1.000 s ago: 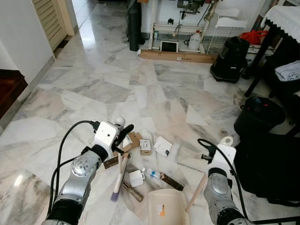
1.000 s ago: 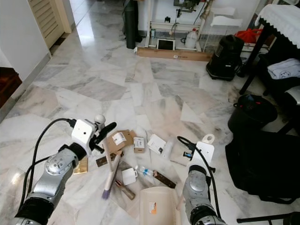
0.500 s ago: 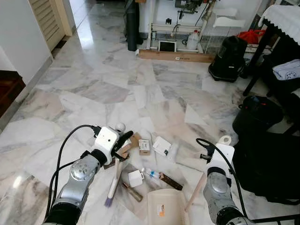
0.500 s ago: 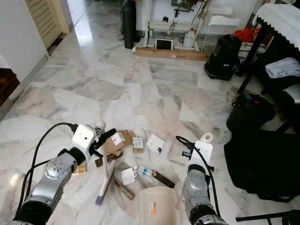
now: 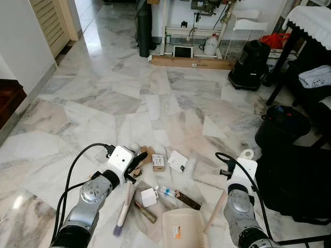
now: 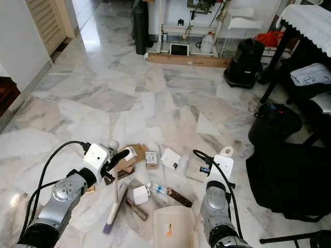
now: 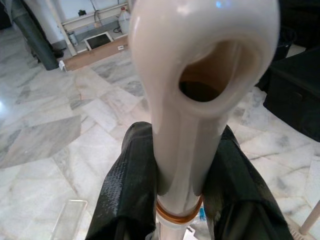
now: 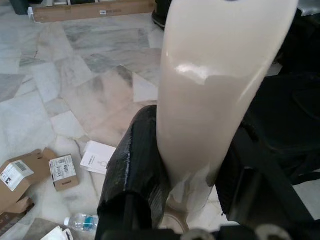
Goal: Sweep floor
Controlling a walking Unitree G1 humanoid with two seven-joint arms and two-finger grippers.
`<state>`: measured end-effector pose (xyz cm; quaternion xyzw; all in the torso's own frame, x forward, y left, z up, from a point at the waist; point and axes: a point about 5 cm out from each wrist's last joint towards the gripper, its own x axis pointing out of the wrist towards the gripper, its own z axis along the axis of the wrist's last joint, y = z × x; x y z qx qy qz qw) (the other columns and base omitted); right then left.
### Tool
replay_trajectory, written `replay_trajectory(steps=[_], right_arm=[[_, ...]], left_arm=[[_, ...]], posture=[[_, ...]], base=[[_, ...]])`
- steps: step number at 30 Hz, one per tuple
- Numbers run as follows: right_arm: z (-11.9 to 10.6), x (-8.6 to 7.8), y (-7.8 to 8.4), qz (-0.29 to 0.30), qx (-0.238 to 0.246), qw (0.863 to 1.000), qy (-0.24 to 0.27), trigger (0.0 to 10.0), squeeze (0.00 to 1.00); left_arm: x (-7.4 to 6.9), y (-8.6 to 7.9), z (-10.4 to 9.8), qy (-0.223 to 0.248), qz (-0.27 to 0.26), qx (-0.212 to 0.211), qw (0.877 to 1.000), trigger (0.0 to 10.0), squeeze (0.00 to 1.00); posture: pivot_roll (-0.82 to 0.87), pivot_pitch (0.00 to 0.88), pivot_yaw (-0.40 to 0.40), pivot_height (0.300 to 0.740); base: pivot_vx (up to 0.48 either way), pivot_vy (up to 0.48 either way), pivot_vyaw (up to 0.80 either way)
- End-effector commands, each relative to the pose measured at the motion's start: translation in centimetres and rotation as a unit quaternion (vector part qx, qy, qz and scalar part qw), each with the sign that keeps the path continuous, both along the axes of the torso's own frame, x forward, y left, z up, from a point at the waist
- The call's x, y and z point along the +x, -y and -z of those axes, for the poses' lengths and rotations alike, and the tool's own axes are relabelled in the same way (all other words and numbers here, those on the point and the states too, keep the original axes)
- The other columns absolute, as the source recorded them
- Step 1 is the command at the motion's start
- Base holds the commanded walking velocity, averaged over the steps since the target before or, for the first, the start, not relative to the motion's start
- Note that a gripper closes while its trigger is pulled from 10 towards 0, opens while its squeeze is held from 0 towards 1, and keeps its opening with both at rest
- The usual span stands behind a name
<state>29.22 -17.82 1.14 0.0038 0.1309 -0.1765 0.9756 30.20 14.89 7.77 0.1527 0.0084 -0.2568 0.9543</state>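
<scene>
The left gripper (image 7: 172, 200) clamps the brush (image 5: 123, 209) handle and the right gripper (image 8: 192, 185) clamps the dustpan (image 5: 184, 228) handle, bracketing the litter for collection.

The floor (image 5: 129, 98) is grey-veined white marble with pinkish patches. A cream-handled brush (image 5: 124, 205) has purple bristles, and the dustpan (image 5: 182, 230) is cream. Black fingers (image 7: 131, 180) clasp the cream handle.
</scene>
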Motion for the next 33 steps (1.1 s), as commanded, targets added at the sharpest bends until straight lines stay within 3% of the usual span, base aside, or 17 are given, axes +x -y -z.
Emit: replay_trajectory(steps=[1,8,18,20,28,31,33], right_arm=[[2.3,-1.8,-0.4,-0.002,0.014,0.998,-0.065,10.0,0.0],[2.4,-1.8,-0.4,-0.002,0.014,0.998,-0.068,10.0,0.0],[2.2,-1.6,-0.4,0.0,0.015,0.998,-0.067,10.0,0.0],[2.2,-1.5,-0.5,0.0,0.016,0.998,-0.067,10.0,0.0],[2.2,-1.6,-0.5,0.001,0.019,0.997,-0.069,10.0,0.0],[2.2,-1.6,-0.5,-0.001,0.019,0.997,-0.071,10.0,0.0],[2.3,-1.6,-0.5,-0.002,0.02,0.997,-0.072,10.0,0.0]], left_arm=[[0.0,0.1,0.2,-0.005,0.005,0.001,1.0,10.0,0.0],[-0.1,0.0,0.8,-0.03,0.013,0.011,0.999,10.0,0.0],[0.1,0.0,0.9,-0.057,0.025,-0.008,0.998,10.0,0.0],[-0.1,-0.2,1.0,-0.087,0.027,-0.047,0.995,10.0,0.0],[-0.1,-1.4,0.2,-0.132,0.023,-0.145,0.98,10.0,0.0],[0.1,-1.6,-0.1,-0.133,0.016,-0.17,0.976,10.0,0.0],[0.6,-1.7,-1.0,-0.128,0.004,-0.221,0.967,10.0,0.0]], posture=[[-0.03,0.063,-0.044,0.74],[-0.03,0.074,-0.045,0.74],[-0.03,0.082,-0.042,0.74],[-0.03,0.086,-0.04,0.74],[-0.02,0.086,-0.04,0.74],[-0.02,0.086,-0.04,0.74],[-0.01,0.085,-0.04,0.74]], base=[[0.0,0.0,0.0],[0.0,0.0,0.0],[0.0,0.0,0.0],[0.0,0.0,0.0],[0.0,0.0,0.0],[0.0,0.0,0.0],[0.0,0.0,0.0]])
